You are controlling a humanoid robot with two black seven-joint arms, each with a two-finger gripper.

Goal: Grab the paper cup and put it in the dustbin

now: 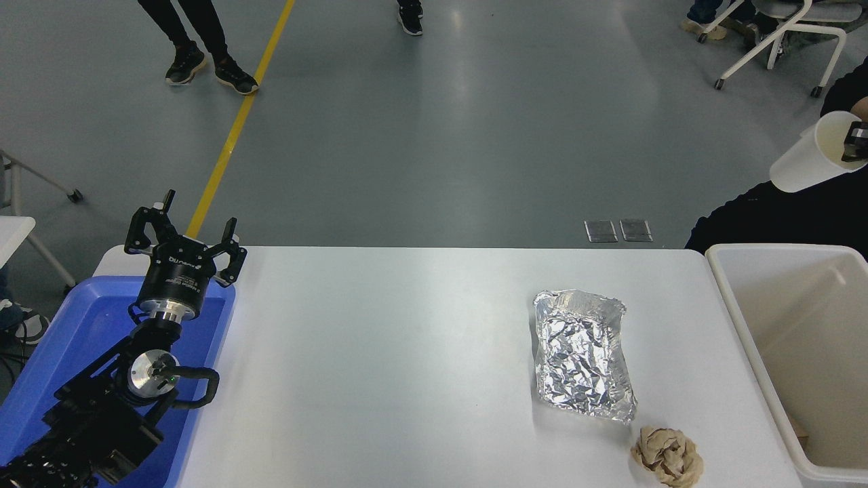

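Head view: right pincer [856, 142] gripping paper cup [807, 163] rim.

A white paper cup [807, 157] is showing a cream inside. The dustbin [736, 308] is looking off-white with a beige interior. Crinkled silver is glinting on the foil tray [582, 356], and the crumpled paper ball [668, 455] is showing tan. The tub [64, 352] is glowing blue beside the white table [380, 366]; a yellow line [234, 129] is crossing the grey floor.
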